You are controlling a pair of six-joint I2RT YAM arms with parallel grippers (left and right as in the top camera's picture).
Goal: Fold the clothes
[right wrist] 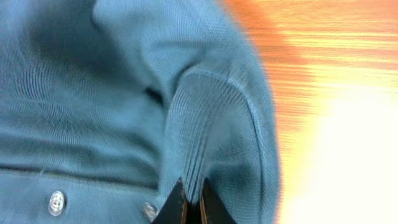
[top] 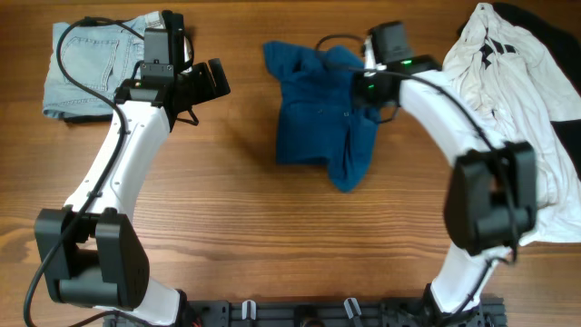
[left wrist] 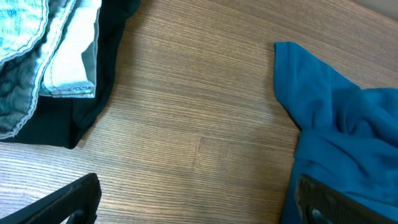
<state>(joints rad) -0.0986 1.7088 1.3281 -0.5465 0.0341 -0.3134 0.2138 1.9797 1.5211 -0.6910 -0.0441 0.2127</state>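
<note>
The deep-blue garment (top: 318, 113) lies crumpled on the table's middle back. My right gripper (top: 361, 84) sits at its upper right part and is shut on a ribbed fold of it (right wrist: 193, 205); two small buttons show nearby in the right wrist view. My left gripper (top: 211, 80) is open and empty, between the shorts and the blue garment, its fingers spread over bare wood (left wrist: 196, 202); the blue garment (left wrist: 336, 143) lies just by its right finger. The light-blue denim shorts (top: 86, 64) lie folded at the back left. The white garment with black marks (top: 508, 64) lies at the far right.
A black cloth (left wrist: 93, 93) lies under the shorts. A dark cloth (top: 554, 36) lies under the white garment at the back right corner. The wooden table (top: 272, 236) is bare in front of the clothes.
</note>
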